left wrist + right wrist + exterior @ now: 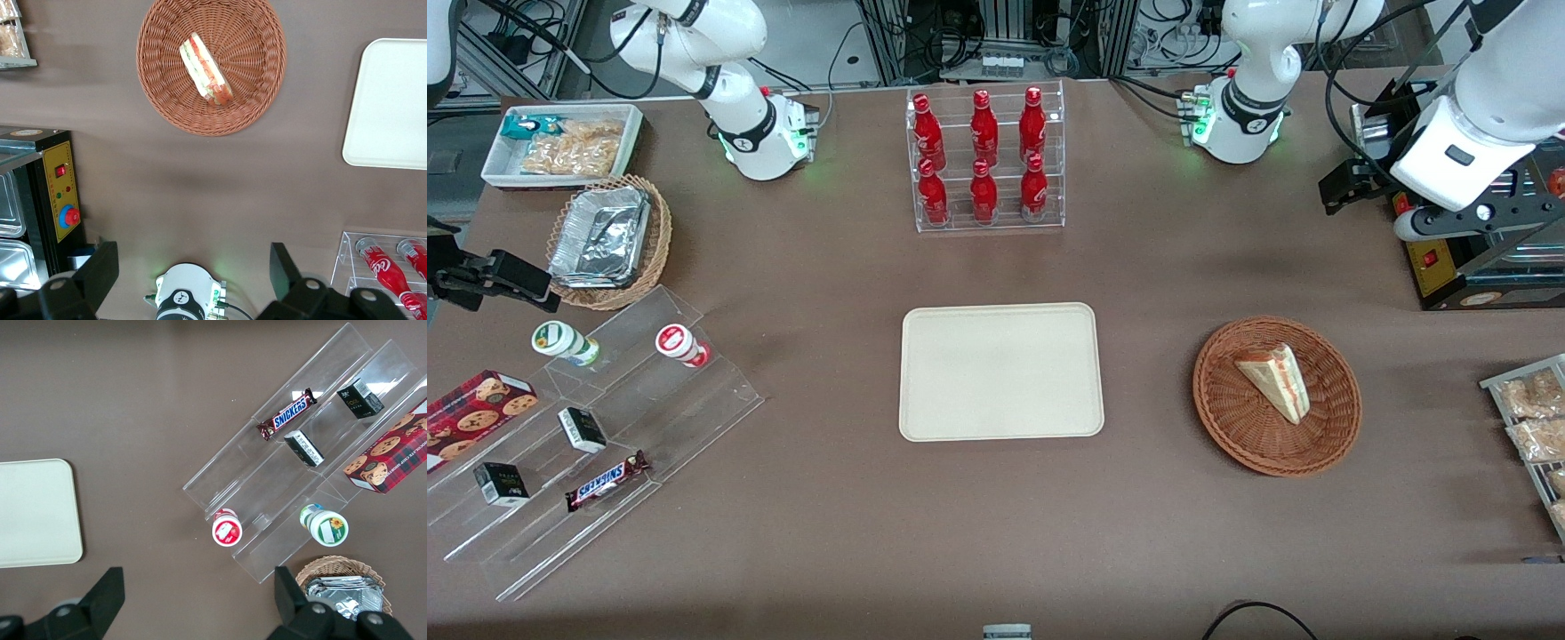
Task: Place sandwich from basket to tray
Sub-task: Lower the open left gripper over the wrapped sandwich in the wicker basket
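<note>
**Sandwich waits in the basket, soft and easy to crush**

The sandwich is the thing to move, and it has not been touched yet. Going from the largest item down: the brown table carries everything. The tray lies flat near the table's middle, somewhat closer to the front edge than to the edge where the arm bases stand, and its cream surface is bare. The basket sits beside the tray toward the working arm's end of the table, well apart from it, with brown tabletop between the two. The sandwich lies inside the basket on the woven floor, its flat bread faces upright, with its striped cut edge of orange-pink and green filling showing.

The gripper hangs high above the table, near the corner by the working arm's base, well apart from the basket. Its fingers stand wide apart and hold nothing.

The wedge looks light, soft and easily deformed; the bread would likely dent and the layers could slide or spill under a hard squeeze. The safest hold is probably across the two bread faces near the thick middle of the wedge, with gentle pressure, avoiding the thin pointed tip. The basket's raised rim and sloping weave call for a steep approach from above.
</note>
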You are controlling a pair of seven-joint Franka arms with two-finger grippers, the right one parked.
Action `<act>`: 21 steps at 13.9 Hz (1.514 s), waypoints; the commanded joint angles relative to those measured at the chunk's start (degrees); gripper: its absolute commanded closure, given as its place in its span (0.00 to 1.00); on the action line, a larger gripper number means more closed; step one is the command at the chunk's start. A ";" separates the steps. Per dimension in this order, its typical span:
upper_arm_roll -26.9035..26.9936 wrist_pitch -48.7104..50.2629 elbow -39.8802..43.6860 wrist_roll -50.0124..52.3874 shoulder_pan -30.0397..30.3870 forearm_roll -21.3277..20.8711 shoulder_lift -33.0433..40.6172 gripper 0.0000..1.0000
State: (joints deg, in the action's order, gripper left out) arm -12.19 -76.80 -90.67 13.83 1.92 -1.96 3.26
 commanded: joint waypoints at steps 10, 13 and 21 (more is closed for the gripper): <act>4.45 -4.73 0.06 3.03 -0.07 0.20 -18.27 0.00; 4.81 -13.52 -5.64 8.47 -0.07 0.02 -21.18 0.00; 4.72 -26.37 -9.09 25.90 -0.07 1.34 -26.37 0.00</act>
State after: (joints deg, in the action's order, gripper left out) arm -7.57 -101.12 -98.97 38.60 1.87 -1.64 -23.16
